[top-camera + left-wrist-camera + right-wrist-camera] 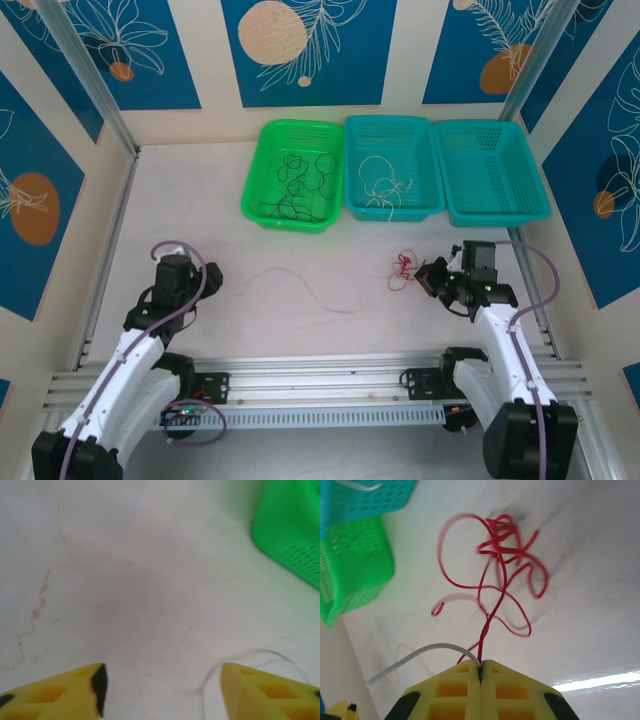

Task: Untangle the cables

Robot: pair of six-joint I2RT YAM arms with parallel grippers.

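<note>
White tabletop point(200, 220): thin black wires point(300, 185) sorted into green plastic basket point(300, 124), white wires point(380, 180) into teal basket point(390, 120); red wire tangle point(505, 555) unsorted, pinched in right claw point(481, 672); left claw point(162, 680) spread, empty.

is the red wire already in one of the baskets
No, the red wire is out on the table, one end pinched in the shut right fingers.

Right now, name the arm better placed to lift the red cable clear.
Right. The right gripper is shut on the red cable; the left gripper hangs open by the white cable, across the table.
</note>
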